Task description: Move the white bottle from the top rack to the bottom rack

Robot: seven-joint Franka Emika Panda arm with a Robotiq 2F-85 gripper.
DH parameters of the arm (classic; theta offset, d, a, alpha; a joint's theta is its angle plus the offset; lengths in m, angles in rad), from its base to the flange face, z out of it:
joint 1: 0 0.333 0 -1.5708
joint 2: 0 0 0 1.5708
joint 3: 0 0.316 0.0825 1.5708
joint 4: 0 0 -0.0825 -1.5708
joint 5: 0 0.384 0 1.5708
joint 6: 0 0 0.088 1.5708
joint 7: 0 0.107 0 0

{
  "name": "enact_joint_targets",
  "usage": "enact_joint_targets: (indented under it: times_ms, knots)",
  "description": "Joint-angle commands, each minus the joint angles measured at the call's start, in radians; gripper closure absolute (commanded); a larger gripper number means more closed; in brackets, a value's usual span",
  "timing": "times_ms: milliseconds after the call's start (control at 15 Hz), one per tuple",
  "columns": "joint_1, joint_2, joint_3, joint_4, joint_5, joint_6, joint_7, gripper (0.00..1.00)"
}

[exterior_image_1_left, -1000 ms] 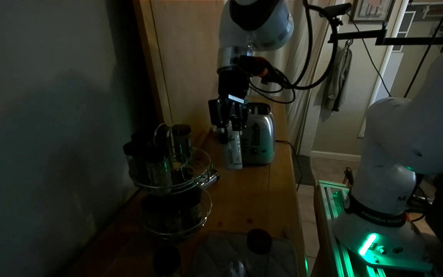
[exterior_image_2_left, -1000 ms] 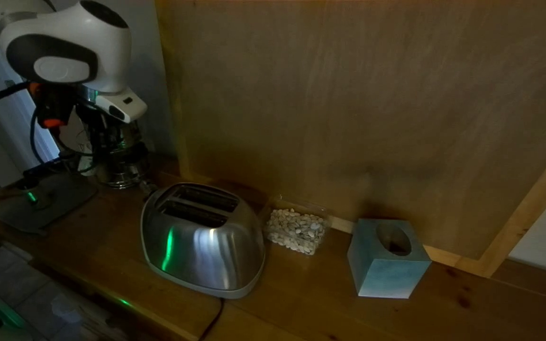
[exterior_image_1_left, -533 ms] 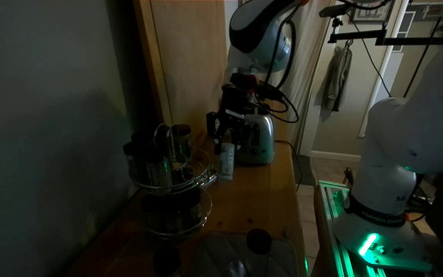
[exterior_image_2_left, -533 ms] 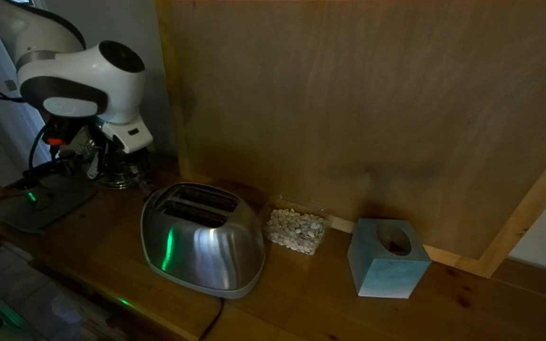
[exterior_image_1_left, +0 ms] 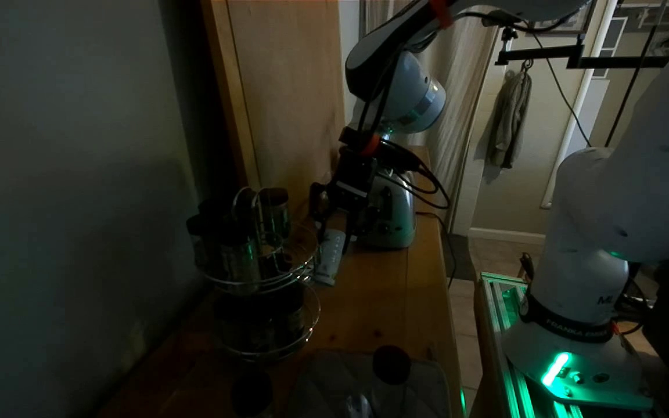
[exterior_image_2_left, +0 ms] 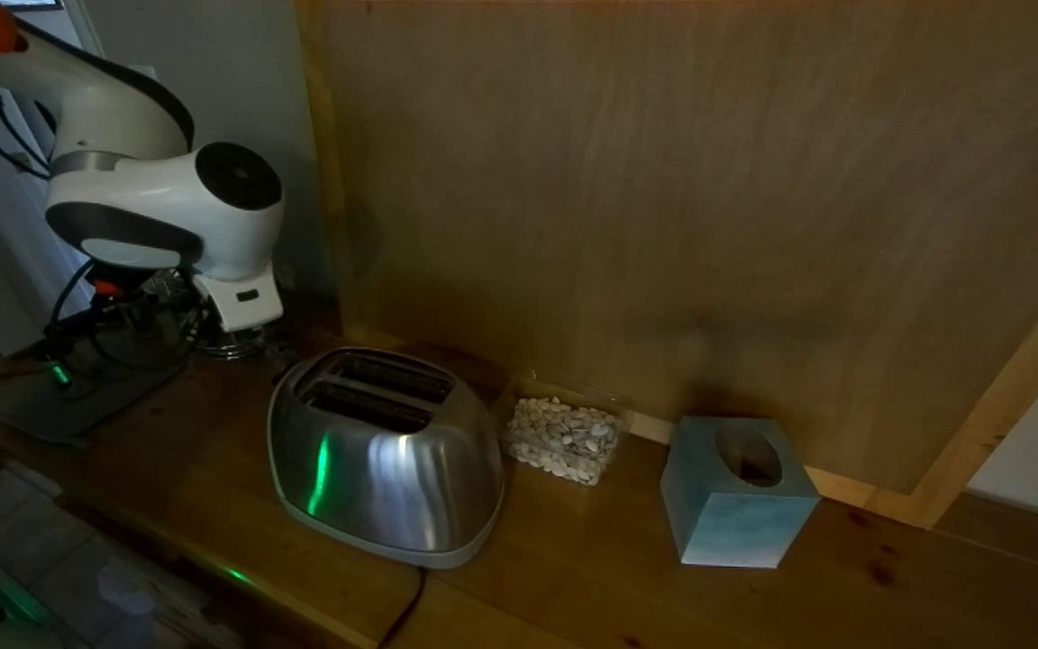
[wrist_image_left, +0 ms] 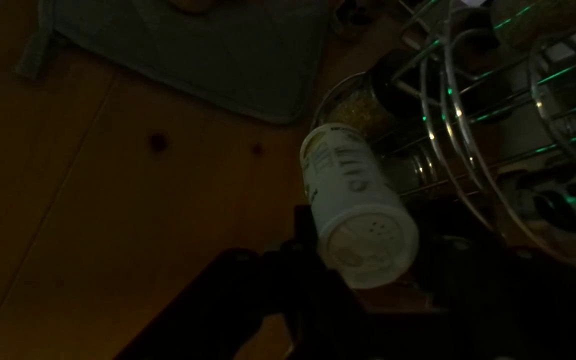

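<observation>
The white bottle (exterior_image_1_left: 330, 258) is a white cylinder with printed text; in the wrist view its perforated lid end faces the camera (wrist_image_left: 345, 185). My gripper (exterior_image_1_left: 334, 237) is shut around its lid end, one dark finger on each side. The bottle hangs tilted, its lower end beside the right side of the wire stand. The top rack (exterior_image_1_left: 270, 285) holds several dark-lidded jars. The bottom rack (exterior_image_1_left: 314, 328) lies below it with dark jars; in the wrist view its thin rim (wrist_image_left: 333, 92) shows just beyond the bottle's far end. The gripper is mostly hidden in the other exterior picture.
A silvery toaster (exterior_image_2_left: 384, 451) stands behind the gripper. A grey pot holder (exterior_image_1_left: 323, 377) lies at the near end, with a dark-lidded jar (exterior_image_1_left: 391, 364) on it. Pebbles in a clear box (exterior_image_2_left: 564, 437) and a blue box (exterior_image_2_left: 740, 491) stand along the wooden panel.
My gripper has moved lower and closer to the wire stand with the bottle in it. The bottle has gone from nearly upright to tilted, its lower end swung toward the stand.
</observation>
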Motion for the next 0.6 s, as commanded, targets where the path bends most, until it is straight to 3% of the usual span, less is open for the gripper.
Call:
enact_joint_targets:
  times_ms: [0,67,533]
  knots:
    - [-0.016,0.000,0.016,0.002,0.003,-0.005,-0.002,0.55]
    - [-0.017,0.004,0.008,0.001,0.017,-0.015,0.000,0.80]
    - [0.000,0.026,0.025,0.000,0.060,0.003,0.008,0.80]
